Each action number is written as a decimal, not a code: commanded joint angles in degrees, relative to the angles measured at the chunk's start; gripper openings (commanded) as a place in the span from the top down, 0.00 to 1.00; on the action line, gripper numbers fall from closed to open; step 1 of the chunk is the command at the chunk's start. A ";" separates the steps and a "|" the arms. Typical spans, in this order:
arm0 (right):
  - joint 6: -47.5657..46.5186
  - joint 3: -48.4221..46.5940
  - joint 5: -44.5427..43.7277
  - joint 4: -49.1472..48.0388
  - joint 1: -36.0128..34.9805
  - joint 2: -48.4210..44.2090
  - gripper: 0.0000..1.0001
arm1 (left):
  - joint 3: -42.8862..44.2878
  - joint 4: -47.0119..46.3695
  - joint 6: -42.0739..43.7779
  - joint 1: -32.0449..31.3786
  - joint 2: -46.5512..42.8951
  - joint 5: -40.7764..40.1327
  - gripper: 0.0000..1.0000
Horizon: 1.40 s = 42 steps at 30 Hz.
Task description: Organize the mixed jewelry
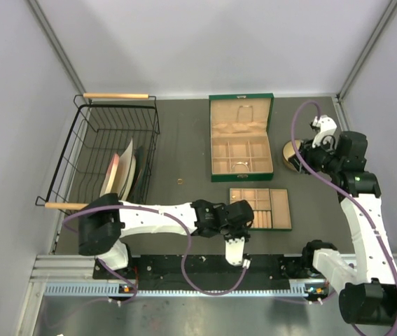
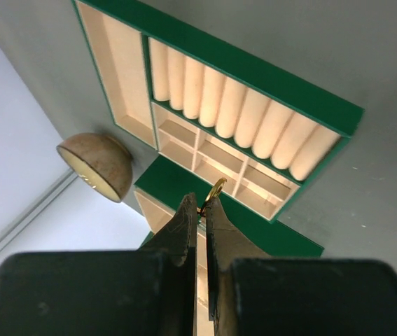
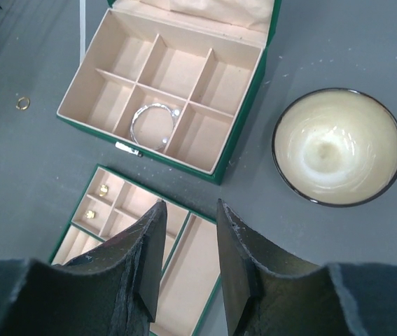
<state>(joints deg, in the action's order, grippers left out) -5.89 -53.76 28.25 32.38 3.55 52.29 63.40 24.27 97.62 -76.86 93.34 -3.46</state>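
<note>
My left gripper [image 2: 199, 203] is shut on a thin gold ring [image 2: 216, 190] and holds it edge-on above the tan compartment tray [image 2: 184, 52] with its row of ring rolls. In the top view this gripper [image 1: 244, 218] is at the tray's [image 1: 282, 210] left end. My right gripper [image 3: 190, 210] is open and empty, high up by the bowl. Two gold studs [image 3: 103, 190] lie in the tray's small compartments. A loose gold ring [image 3: 22, 103] lies on the table left of the box; it also shows in the top view [image 1: 180, 181].
An open green jewelry box [image 1: 240, 136] stands mid-table, with a silver bracelet [image 3: 152, 126] in one compartment. A round bowl [image 3: 338, 143] sits right of it, under my right arm. A black wire basket [image 1: 107, 150] with plates stands at the left.
</note>
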 commanded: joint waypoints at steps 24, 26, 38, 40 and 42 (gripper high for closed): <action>-2.99 -0.82 1.90 2.07 0.49 1.58 0.65 | -10.66 -26.12 -1.74 0.75 2.55 -2.25 1.00; -2.99 -0.82 1.90 2.07 0.58 1.50 0.65 | -10.84 -26.12 -1.73 1.01 2.72 -2.07 1.00; -3.34 -0.56 2.51 2.16 0.49 1.41 0.65 | -12.95 -27.00 -0.68 1.54 3.25 -0.84 1.00; -3.34 -0.65 2.69 2.16 0.49 1.50 0.65 | -13.21 -27.52 -0.51 1.54 3.43 -0.76 1.00; -3.34 -0.65 2.86 2.16 0.49 1.58 0.65 | -13.21 -27.79 -0.24 1.54 3.69 -0.58 1.00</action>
<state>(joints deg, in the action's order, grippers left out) -8.36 -53.69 29.85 35.24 3.55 53.82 50.65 -0.40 96.29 -75.50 97.03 -5.48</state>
